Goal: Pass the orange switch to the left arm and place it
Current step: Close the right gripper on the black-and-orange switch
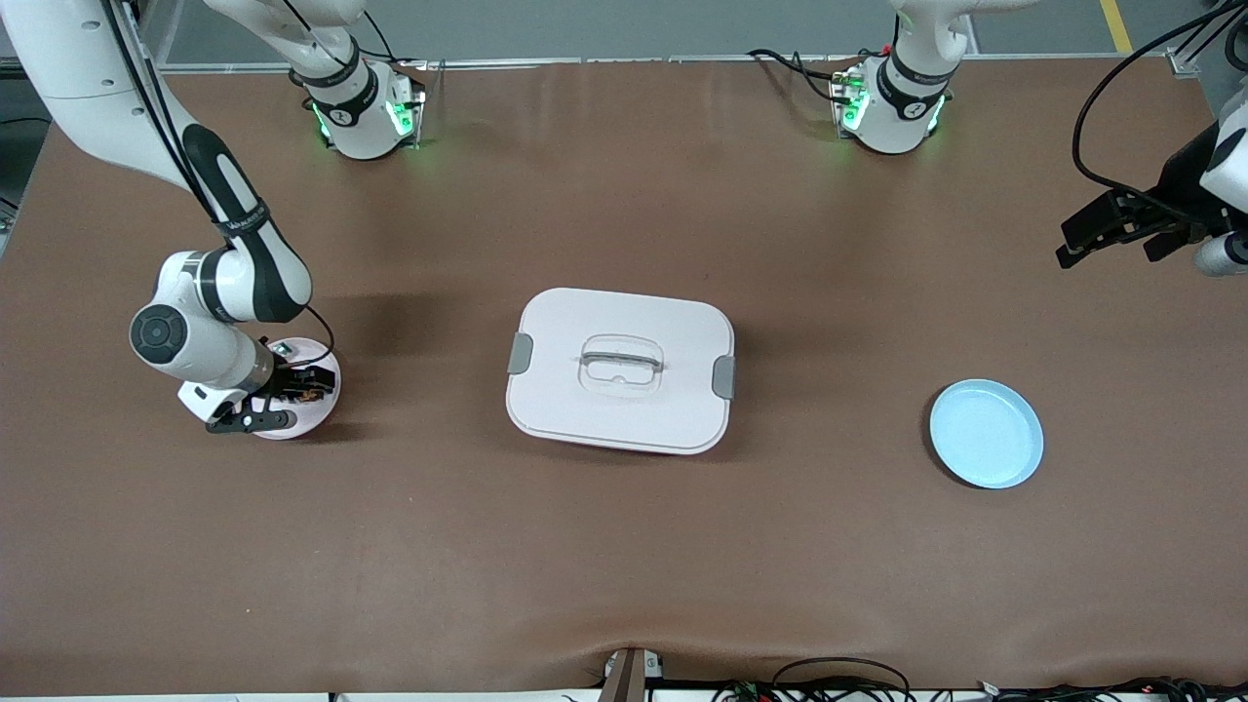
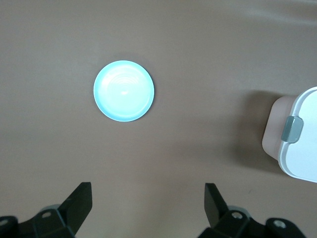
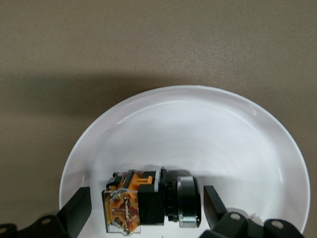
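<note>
Nearest the front camera lay a round pale-blue plate [image 1: 986,434], toward the left arm's end. Mid-table stood the large white lidded box [image 1: 620,369]. Low over a white dish [image 1: 310,409], the right gripper [image 3: 147,207] straddled the black-and-orange switch [image 3: 143,201], fingers wide, not clamped. High over bare tabletop, the left gripper [image 2: 148,204] waited, spread wide.

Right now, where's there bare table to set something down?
Bare brown table lies between the box and the blue plate, and all along the edge nearest the front camera. It is crowded at the white plate, where the right gripper straddles the orange switch.
</note>
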Robot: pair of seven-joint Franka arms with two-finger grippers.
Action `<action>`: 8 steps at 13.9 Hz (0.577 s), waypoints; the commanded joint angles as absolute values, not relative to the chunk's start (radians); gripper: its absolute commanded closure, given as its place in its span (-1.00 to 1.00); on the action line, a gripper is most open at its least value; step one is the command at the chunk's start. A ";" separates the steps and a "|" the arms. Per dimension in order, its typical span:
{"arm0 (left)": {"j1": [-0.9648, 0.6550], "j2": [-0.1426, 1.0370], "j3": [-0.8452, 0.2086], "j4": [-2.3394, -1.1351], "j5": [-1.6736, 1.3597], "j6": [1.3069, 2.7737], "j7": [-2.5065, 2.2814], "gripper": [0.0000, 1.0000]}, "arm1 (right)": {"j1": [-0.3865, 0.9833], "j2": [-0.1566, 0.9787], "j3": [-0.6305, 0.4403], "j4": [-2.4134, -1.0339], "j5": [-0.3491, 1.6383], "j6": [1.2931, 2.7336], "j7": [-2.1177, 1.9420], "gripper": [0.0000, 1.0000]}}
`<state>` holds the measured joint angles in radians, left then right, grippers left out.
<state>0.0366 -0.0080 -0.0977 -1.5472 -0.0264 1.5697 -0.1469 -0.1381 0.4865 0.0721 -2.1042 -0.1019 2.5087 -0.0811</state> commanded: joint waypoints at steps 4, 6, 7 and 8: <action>0.041 0.003 -0.100 -1.546 -0.041 1.572 -0.135 -1.00 | -0.160 0.491 0.081 -2.106 -0.127 2.522 -0.080 -1.00; 0.043 0.005 -0.100 -1.545 -0.041 1.572 -0.135 -1.00 | -0.160 0.491 0.081 -2.105 -0.127 2.523 -0.083 -0.49; 0.043 0.005 -0.100 -1.546 -0.041 1.572 -0.135 -1.00 | -0.160 0.491 0.081 -2.105 -0.129 2.523 -0.084 -0.20; 0.043 0.003 -0.100 -1.545 -0.041 1.572 -0.135 -1.00 | -0.160 0.491 0.081 -2.105 -0.129 2.525 -0.086 0.08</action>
<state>0.0366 0.0084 -0.0978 -1.5473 -0.0264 1.5697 -0.1469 -0.1432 0.4869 0.0715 -2.1039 -0.1023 2.5136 -0.0824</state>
